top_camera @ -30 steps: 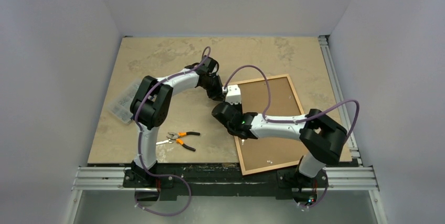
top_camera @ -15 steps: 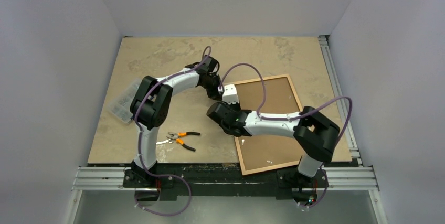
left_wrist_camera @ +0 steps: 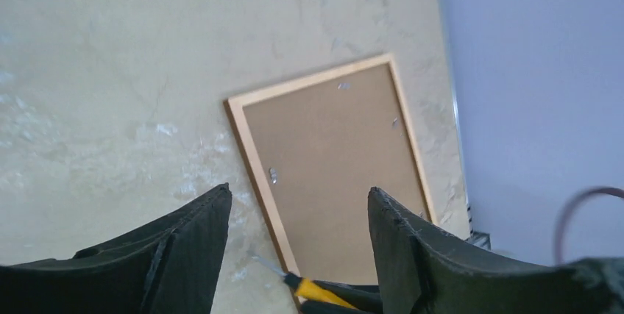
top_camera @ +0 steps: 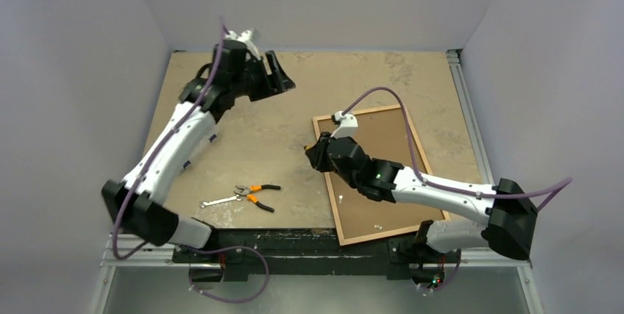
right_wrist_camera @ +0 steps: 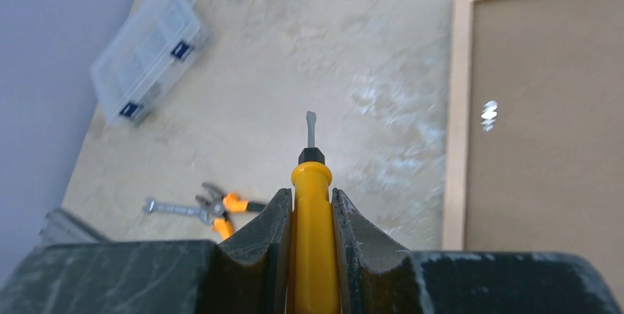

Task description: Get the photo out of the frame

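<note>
Frame point(top_camera: 358, 112) lies face down on the right half of the table point(top_camera: 243, 134), so the photo point(top_camera: 375, 141) sits inside it with its board back up, reachable. My left gripper point(left_wrist_camera: 298, 195) hangs high at far left, jaws wide, empty, probably just clearing room. My right gripper point(right_wrist_camera: 310, 195) clamps a yellow screwdriver point(right_wrist_camera: 312, 178), blade just left of the frame's left rail, likely for prying. Clear organiser box point(right_wrist_camera: 151, 60), left: contents not discernible.

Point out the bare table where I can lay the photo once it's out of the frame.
Widest bare patch: the table beyond the frame, up to the back wall. Also free: the middle, between frame and organizer box. Crowded: near-left, around the pliers and wrench.
</note>
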Motion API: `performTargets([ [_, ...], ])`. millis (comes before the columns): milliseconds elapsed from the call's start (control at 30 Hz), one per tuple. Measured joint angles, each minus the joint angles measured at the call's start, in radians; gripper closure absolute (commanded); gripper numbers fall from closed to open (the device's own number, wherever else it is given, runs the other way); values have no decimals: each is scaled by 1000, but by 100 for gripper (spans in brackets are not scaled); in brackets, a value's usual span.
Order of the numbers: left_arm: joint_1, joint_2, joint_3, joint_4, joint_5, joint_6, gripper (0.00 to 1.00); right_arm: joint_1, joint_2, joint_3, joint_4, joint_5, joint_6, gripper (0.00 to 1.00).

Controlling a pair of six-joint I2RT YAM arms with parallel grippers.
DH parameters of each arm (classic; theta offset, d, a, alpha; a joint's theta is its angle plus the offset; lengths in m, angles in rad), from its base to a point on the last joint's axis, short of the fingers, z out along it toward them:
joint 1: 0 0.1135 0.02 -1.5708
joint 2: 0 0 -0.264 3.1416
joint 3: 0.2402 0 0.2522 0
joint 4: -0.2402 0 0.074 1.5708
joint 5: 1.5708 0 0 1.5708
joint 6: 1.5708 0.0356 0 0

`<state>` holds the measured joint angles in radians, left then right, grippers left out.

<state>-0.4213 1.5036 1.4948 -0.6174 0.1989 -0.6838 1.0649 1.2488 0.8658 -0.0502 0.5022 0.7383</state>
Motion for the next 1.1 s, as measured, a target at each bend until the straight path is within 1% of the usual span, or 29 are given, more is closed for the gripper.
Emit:
performTargets([
  [100,15,-182,9,15,-55,48,29,0,58,-59,97,-106,62,100],
  [200,13,-333,-17,42,-86,93,29,0,201,-55,236,-218,118,100],
  [267,9,-400,-50,55,-96,115,30,0,337,-16,334,-304,158,100],
  [333,0,-436,-70,54,-104,131,30,0,456,43,388,-365,182,100],
  [433,-28,-439,-73,53,-107,156,31,0,631,172,454,-455,206,97],
  [533,-50,-414,-90,52,-101,171,32,0,771,282,530,-549,227,89],
  [667,-57,-397,-107,48,-87,172,33,0,892,375,589,-666,253,80],
  [700,-57,-397,-108,47,-82,172,33,0,926,406,599,-697,261,76],
  [800,-57,-399,-108,48,-70,172,33,0,991,457,620,-742,287,58],
  [833,-57,-399,-108,49,-68,172,33,0,1003,462,620,-751,292,50],
  [933,-57,-401,-108,49,-63,172,33,0,1005,460,603,-753,294,38],
  [1033,-57,-402,-108,49,-54,172,34,0,960,430,578,-727,282,31],
  [1100,-57,-402,-108,51,-49,172,34,0,898,392,513,-695,256,28],
])
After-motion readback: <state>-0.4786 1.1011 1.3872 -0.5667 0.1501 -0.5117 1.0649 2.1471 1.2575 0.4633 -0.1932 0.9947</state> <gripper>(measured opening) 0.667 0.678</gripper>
